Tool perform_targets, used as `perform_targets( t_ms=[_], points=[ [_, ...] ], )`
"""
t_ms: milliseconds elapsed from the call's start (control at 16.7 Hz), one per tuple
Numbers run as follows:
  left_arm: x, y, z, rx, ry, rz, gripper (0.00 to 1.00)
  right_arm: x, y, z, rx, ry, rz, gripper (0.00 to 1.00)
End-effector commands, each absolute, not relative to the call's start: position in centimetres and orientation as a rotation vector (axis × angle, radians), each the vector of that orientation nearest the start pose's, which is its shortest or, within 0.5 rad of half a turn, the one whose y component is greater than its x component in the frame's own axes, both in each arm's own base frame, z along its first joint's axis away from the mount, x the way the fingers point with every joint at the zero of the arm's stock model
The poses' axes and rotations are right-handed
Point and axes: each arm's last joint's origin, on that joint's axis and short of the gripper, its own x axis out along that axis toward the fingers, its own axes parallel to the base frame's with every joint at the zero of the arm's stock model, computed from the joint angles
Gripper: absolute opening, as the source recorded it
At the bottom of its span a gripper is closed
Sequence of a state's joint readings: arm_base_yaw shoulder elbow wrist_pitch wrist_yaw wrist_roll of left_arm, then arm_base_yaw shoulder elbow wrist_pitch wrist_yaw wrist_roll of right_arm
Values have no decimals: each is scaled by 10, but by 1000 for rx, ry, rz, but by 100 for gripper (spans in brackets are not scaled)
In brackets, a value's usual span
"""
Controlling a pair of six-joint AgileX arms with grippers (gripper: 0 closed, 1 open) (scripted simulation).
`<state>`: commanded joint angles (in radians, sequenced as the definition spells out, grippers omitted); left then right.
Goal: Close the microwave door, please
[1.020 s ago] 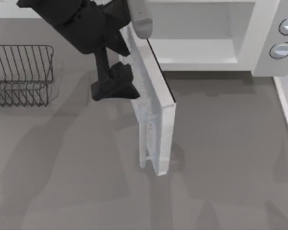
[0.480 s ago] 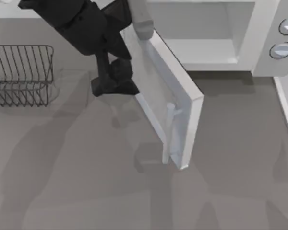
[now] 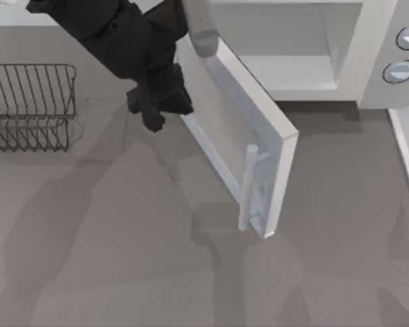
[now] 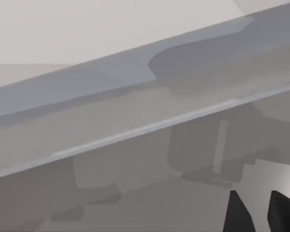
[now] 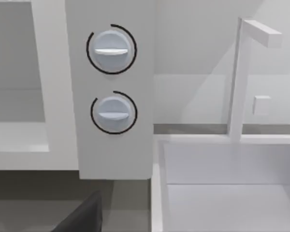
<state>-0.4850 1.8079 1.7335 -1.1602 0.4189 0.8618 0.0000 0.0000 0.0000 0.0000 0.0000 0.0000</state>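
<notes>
I can read no text, label, brand, number or sign anywhere. The microwave [image 3: 368, 48] carries two round knobs [image 5: 111, 48] on its side panel (each ringed by a plain dark arc, no digits or words), and the microwave door [image 3: 238, 136] is unmarked.

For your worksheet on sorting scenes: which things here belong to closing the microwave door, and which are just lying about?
Part of the job:
microwave door, half open
microwave, cavity exposed
left gripper, behind the door's outer face

Just lying about:
wire rack, at the table's left
white tray with a post, beside the microwave
</notes>
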Motion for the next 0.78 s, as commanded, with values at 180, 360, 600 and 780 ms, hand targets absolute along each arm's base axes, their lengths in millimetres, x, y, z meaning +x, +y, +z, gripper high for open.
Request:
perform_targets(
  t_ms=[180,360,600,780],
  points=[
    [322,-179,307,728,856,-1272,0,106,-1,160,0,0,0,100],
    [322,-179,307,728,856,-1272,0,106,-1,160,0,0,0,100],
    [323,-179,307,727,856,-1271,0,106,-1,160,0,0,0,100],
    [323,-191,305,726,867,-1274,0,106,-1,160,0,0,0,100]
  ],
)
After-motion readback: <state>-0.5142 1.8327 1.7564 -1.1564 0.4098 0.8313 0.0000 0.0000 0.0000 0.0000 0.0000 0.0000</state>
